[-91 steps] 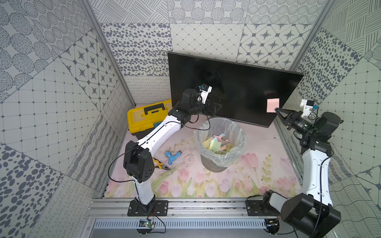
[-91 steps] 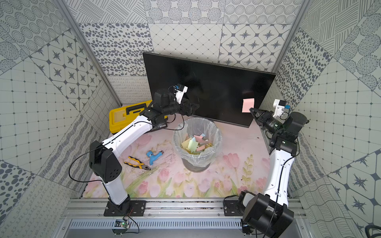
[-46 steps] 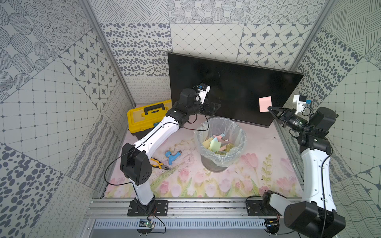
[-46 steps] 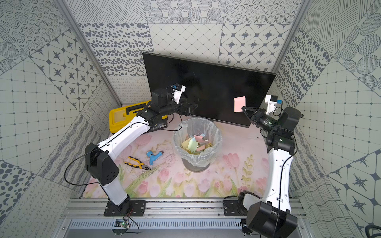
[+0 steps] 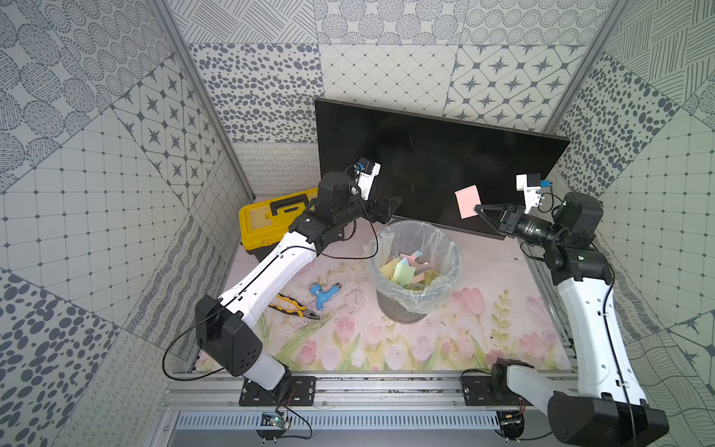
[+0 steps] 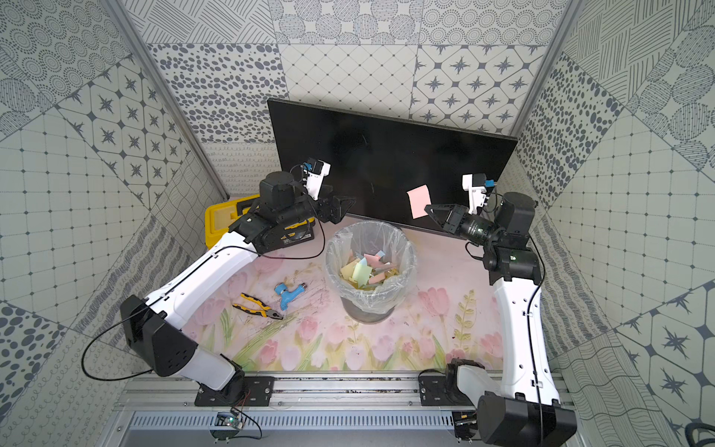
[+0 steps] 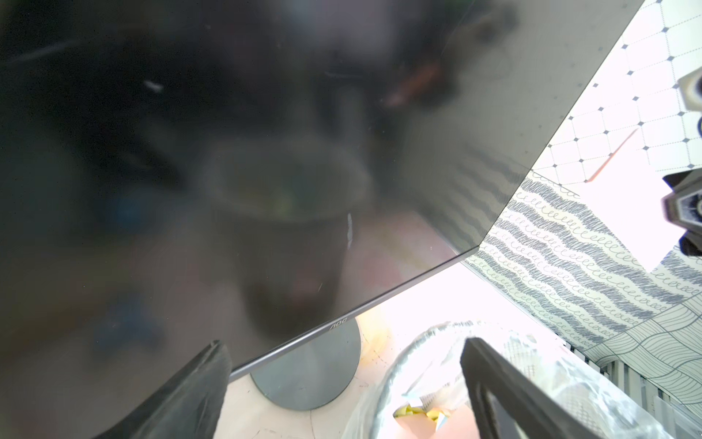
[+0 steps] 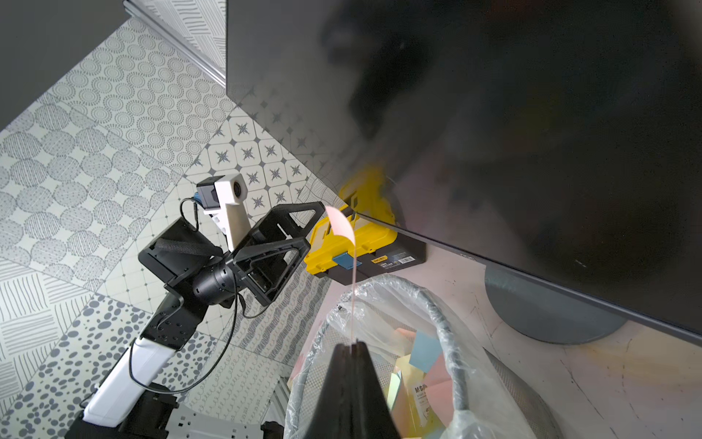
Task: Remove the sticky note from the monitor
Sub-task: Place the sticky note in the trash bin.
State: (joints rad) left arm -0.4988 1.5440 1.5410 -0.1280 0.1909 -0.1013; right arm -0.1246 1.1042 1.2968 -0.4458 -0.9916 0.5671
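The monitor (image 5: 425, 154) (image 6: 387, 154) stands at the back with a bare black face. A pink sticky note (image 5: 467, 202) (image 6: 419, 200) hangs in the air in front of its lower right part. My right gripper (image 5: 476, 209) (image 6: 427, 209) is shut on the note's lower corner. In the right wrist view the note (image 8: 343, 232) rises edge-on from the closed gripper (image 8: 353, 344), above the bin. My left gripper (image 5: 392, 203) (image 7: 343, 342) is open and holds nothing, by the monitor's (image 7: 266, 152) lower edge.
A lined waste bin (image 5: 402, 313) with several coloured notes inside stands mid-table below both grippers. A yellow toolbox (image 5: 267, 220) sits at the back left. Pliers (image 5: 296, 305) and a blue tool (image 5: 323, 296) lie on the floral mat.
My right gripper has carried the pink note leftward, away from the monitor's right end and nearer the bin. The left arm has shifted only slightly and stays open.
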